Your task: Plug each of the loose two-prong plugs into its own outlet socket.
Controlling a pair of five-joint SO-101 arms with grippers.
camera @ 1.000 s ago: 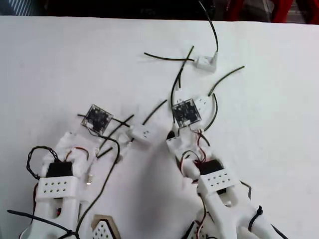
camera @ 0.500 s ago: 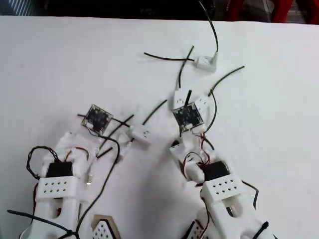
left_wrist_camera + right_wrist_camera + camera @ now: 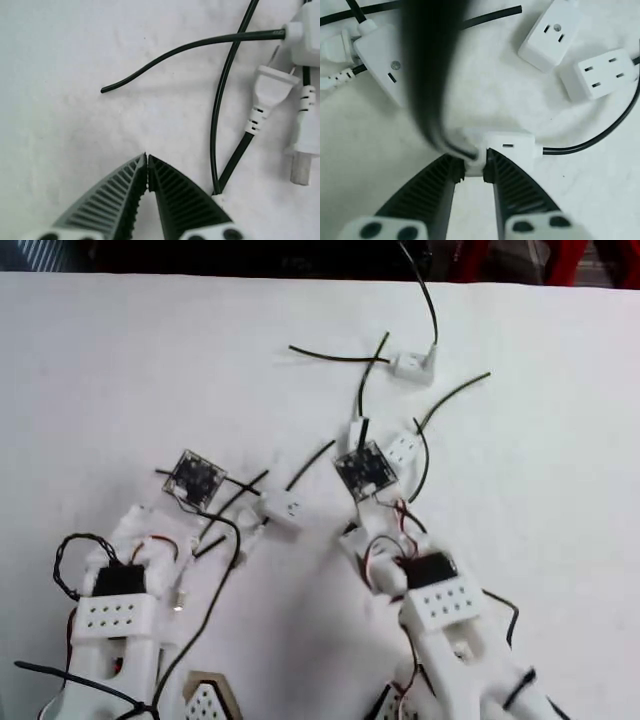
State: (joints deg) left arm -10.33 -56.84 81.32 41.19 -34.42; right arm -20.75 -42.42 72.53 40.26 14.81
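White counter (image 3: 110, 360) strewn with black cords (image 3: 325, 358). Your right gripper (image 3: 472, 172), extended toward 12 o'clock near centre, pinches a white plug (image 3: 472, 161); your left gripper (image 3: 147, 167), at 8 o'clock, sits with tips touching.

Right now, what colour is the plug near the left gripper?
White plastic two-prong plug, clearest in the left wrist view.

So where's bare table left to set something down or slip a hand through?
Bare: the table's far-left stretch, left of the cords, and its right side past the socket blocks. Crowded: the middle, around the held plug.
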